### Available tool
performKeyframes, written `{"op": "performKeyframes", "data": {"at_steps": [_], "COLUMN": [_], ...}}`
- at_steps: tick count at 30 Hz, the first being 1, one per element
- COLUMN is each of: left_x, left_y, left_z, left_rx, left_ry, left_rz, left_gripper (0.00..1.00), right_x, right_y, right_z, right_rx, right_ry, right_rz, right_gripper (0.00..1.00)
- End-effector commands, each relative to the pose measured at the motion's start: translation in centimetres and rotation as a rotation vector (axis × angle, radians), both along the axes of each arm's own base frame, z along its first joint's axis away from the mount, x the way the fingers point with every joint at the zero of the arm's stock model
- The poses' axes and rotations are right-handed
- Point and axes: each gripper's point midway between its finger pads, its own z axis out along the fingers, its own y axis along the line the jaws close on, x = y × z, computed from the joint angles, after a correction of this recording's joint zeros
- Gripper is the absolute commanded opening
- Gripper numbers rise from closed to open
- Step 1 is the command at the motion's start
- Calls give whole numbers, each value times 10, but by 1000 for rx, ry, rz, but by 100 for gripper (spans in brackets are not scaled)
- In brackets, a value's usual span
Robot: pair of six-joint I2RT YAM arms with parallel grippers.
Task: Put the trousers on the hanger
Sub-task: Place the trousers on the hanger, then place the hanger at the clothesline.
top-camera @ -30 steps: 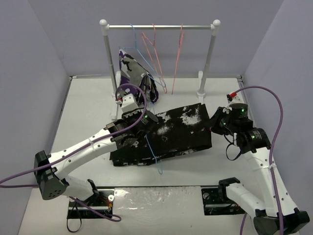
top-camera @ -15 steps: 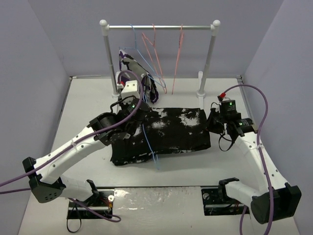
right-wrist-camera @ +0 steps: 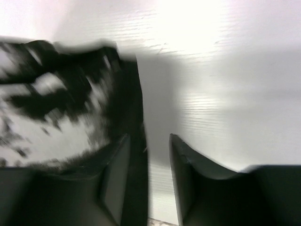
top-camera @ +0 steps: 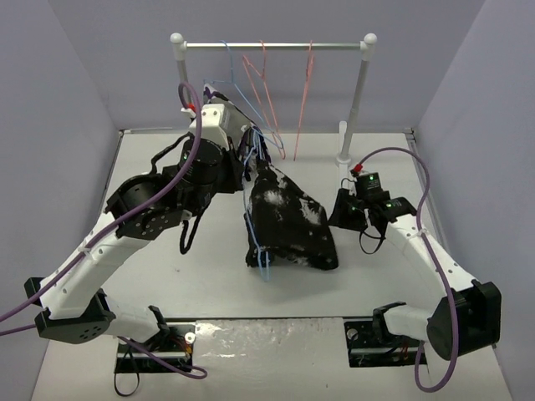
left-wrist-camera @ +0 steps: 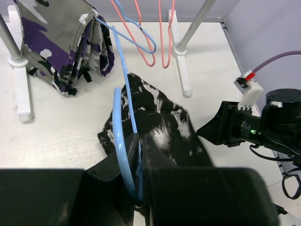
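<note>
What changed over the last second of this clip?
The left gripper, clamped on the hanger, rose and swung back toward the rack, pulling the trousers from a flat spread into a bunched, draped heap. The right gripper moved left after the cloth's edge. The rack, pink hangers and purple garment stayed put.

No text, label, brand, number or sign can be read in any of the three views.
</note>
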Motion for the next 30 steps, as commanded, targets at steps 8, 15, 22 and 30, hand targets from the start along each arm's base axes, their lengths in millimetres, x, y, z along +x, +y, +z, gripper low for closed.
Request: {"op": "performKeyframes", "data": {"at_steps": [8, 15, 22, 30], "left_x": [8, 27, 45, 74], "left_y": [2, -28, -43, -81], "left_z": [46, 27, 19, -4], "left_rx": [-46, -56, -83, -52], "left_ry": [-71, -58, -74, -58], "left_rz": [36, 47, 125, 138], "left_gripper": [0, 0, 0, 0], "right_x": [29, 14, -10, -17], "right_y": [13, 38, 74, 117], "right_z": [100, 201, 233, 226], "right_rx": [-24, 143, 332, 312], "right_ry": [-304, -563, -648, -699], "right_rz": [33, 77, 168, 275], "right_gripper": [63, 65, 65, 68]}}
